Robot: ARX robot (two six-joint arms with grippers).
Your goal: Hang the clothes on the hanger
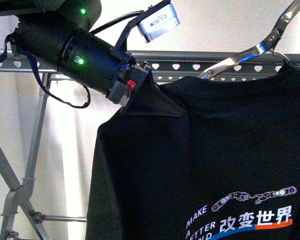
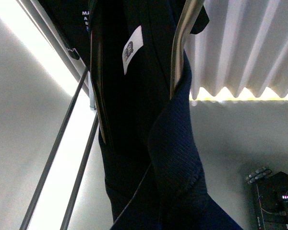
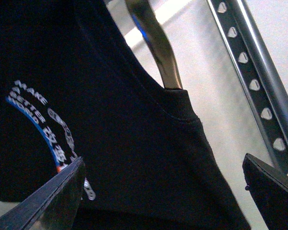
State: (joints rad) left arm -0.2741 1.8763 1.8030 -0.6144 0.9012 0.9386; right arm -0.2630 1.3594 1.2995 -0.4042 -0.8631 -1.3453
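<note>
The left hand, a black wedge on a thick black wrist with green lights, comes in from 10 o'clock in the front view. It is pressed together on the shoulder of the black T-shirt, pinching the fabric where sleeve meets shoulder. In the left wrist view the dark cloth fills the middle of the picture, folded and bunched close to the lens. A white label shows inside the shirt.

The right hand appears only in its own wrist view. Its two black fingers are spread wide, one on either side of the shirt's body, and they grip nothing.

The T-shirt hangs from a shiny chrome coat hanger at 1 o'clock in the front view. The hanger's arm goes in through the neck opening. The shirt fills the picture from the centre to 5 o'clock. Its white printed lettering, with Chinese characters, a blue and orange stripe and a small robot-arm drawing, sits at 5 o'clock.

Behind the shirt's shoulders runs the grey metal rack, a long horizontal rail with a row of small heart-shaped holes. Whether the coat hanger's hook rests on the rail cannot be seen. The rack's crossed legs stand at 8 o'clock. In the right wrist view the rail passes just beside the shirt's collar and the chrome hanger.
</note>
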